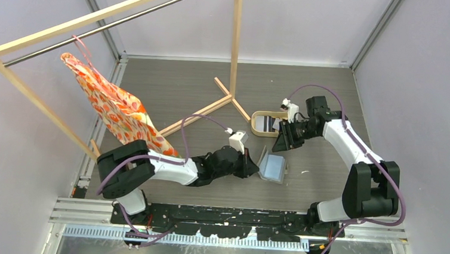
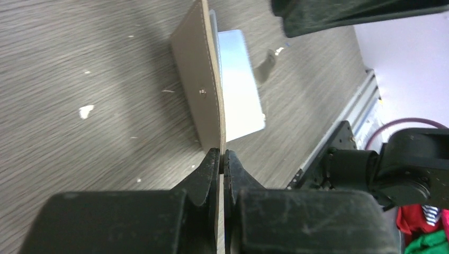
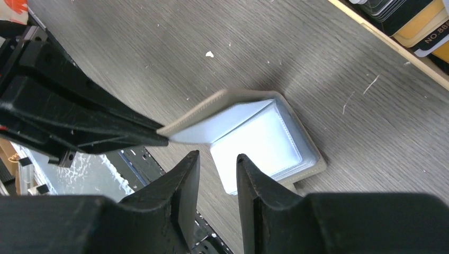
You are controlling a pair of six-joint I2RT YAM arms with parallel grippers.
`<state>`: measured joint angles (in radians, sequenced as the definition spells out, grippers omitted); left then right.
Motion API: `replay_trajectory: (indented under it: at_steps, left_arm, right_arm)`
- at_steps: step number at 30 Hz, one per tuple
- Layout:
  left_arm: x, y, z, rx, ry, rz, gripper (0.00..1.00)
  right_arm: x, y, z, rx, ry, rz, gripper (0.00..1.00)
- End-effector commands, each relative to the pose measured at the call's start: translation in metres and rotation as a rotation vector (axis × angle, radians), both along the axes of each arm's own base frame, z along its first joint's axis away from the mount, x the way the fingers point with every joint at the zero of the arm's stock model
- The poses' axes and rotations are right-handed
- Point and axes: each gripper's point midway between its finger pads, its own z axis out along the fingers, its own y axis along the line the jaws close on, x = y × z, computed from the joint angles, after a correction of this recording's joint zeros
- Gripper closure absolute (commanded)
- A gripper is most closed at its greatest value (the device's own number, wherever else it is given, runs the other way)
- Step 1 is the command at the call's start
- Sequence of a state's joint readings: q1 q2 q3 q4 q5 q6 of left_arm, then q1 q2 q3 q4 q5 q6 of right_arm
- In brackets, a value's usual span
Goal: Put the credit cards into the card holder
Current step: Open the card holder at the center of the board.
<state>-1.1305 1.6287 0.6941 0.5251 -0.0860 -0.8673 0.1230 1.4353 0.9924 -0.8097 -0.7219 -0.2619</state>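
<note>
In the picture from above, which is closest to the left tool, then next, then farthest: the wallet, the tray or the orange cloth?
1. Wallet: pinched in the left tool, just to its right.
2. Tray: further back on the table, slightly right.
3. Cloth: hanging far off to the left.

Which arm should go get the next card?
Right. The left gripper is shut on the card holder, propping its cover open, so it is busy. The right gripper is open and empty, and in the top view it sits nearest the tray holding the credit cards.
</note>
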Motion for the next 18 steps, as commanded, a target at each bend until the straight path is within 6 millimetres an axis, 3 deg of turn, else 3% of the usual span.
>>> replay_trajectory:
  at_steps: [1, 5, 12, 16, 18]
  left_arm:
    - [0.014, 0.022, -0.005, 0.016, 0.024, 0.159, 1.00]
    - [0.016, 0.041, -0.020, 0.039, 0.078, 0.254, 0.99]
    - [0.020, 0.065, -0.020, 0.090, 0.085, 0.350, 0.66]
    - [0.022, 0.078, 0.003, 0.050, -0.003, 0.345, 0.53]
    - [0.017, 0.076, 0.030, 0.000, -0.079, 0.274, 0.51]
  right_arm:
    - [0.003, -0.005, 0.012, -0.031, -0.048, 0.035, 0.64]
    - [-0.001, -0.008, 0.002, -0.060, -0.008, 0.062, 0.66]
    - [-0.005, -0.010, -0.012, -0.122, 0.046, 0.102, 0.68]
    - [-0.007, -0.007, -0.006, -0.102, 0.024, 0.110, 0.68]
    - [-0.006, -0.008, -0.006, -0.105, 0.019, 0.111, 0.68]
